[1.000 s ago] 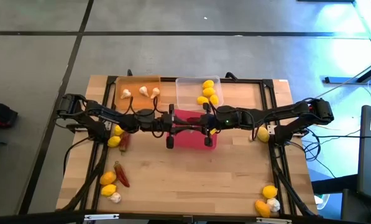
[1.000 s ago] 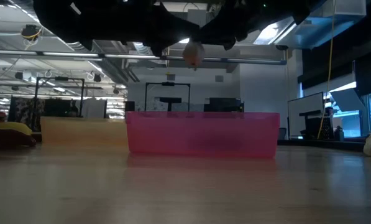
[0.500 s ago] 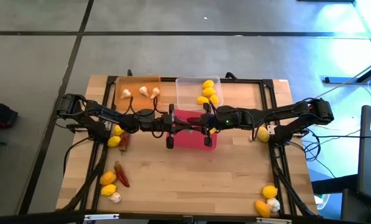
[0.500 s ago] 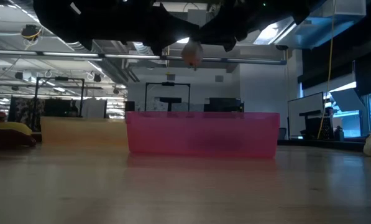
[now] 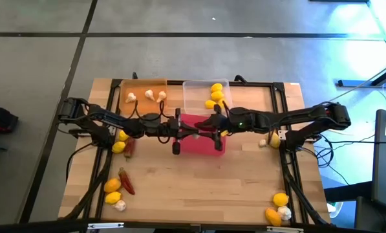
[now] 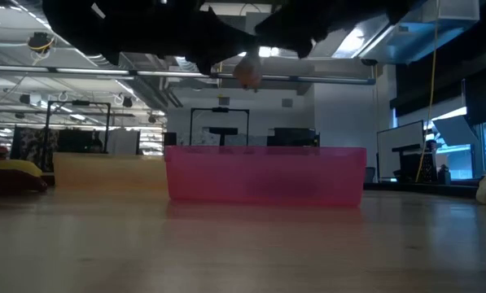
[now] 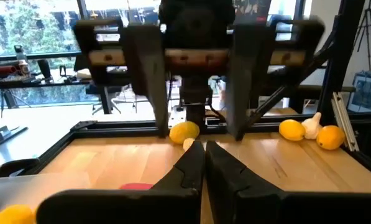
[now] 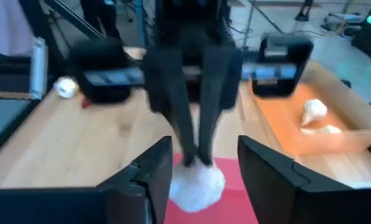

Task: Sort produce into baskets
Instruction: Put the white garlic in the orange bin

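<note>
A white garlic bulb (image 8: 196, 182) hangs in the air above the pink-red tray (image 6: 265, 175), and it also shows in the low view (image 6: 247, 74). My left gripper (image 5: 196, 131) reaches in from the table's left and is shut on the bulb. My right gripper (image 8: 205, 149) comes from the table's right and faces it over the tray (image 5: 199, 144). It is open, with one finger on either side of the bulb. The orange tray (image 5: 144, 96) holds three garlic bulbs. The clear tray (image 5: 196, 97) holds several lemons. My left gripper pinches the top of the garlic bulb (image 8: 195, 165) between the free ends of its two fingers (image 8: 184, 134). The fingers reach in nearly level from the table's left. The bulb hangs below the fingertips, clear of the pink-red tray.
Loose lemons, chili peppers and a garlic bulb lie at the table's left (image 5: 119, 145) and near left (image 5: 118, 189). A lemon (image 5: 270, 141) lies under the right arm. More lemons and a garlic bulb lie at the near right corner (image 5: 280, 208).
My right gripper has drawn a little up and back from the garlic bulb toward the table's right. The bulb has stayed hanging from my left gripper above the pink-red tray.
</note>
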